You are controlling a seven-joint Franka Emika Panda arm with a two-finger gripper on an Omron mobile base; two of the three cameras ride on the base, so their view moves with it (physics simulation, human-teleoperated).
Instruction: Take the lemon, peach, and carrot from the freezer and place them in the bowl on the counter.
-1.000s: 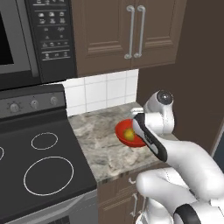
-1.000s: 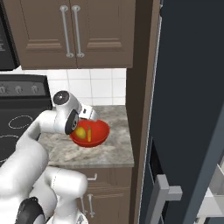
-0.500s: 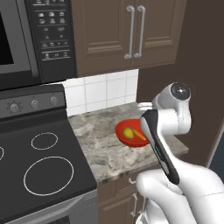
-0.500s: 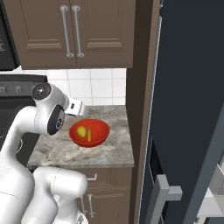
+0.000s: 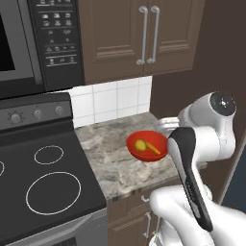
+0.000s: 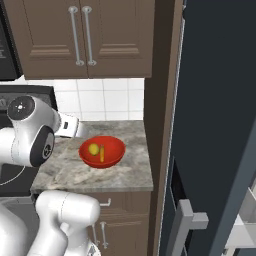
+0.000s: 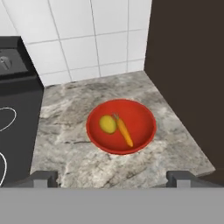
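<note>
Freezer (image 6: 220, 125): tall dark blue-grey body along the right side of the right base view, silver handle low on its door.

Tabletop (image 7: 65, 113): mottled grey-beige slab, black stovetop (image 5: 43, 187) against its left edge, white tile wall (image 7: 87, 39) at its back edge, dark panel along its right edge.

Bowl (image 7: 140, 116): red, glossy, on the tabletop roughly midway between front and back edges, nearer the right edge than the stovetop.

Carrot (image 7: 124, 131): inside the bowl, lying at a slant, green top toward the back edge.

Lemon (image 7: 107, 124): inside the bowl, just left of the carrot, touching or almost touching it.

Fingers (image 7: 112, 178): the two tips stand wide apart at the bottom corners of the hand view, nothing between them, touching nothing; they hang above the tabletop's front edge, looking down on the bowl.
</note>
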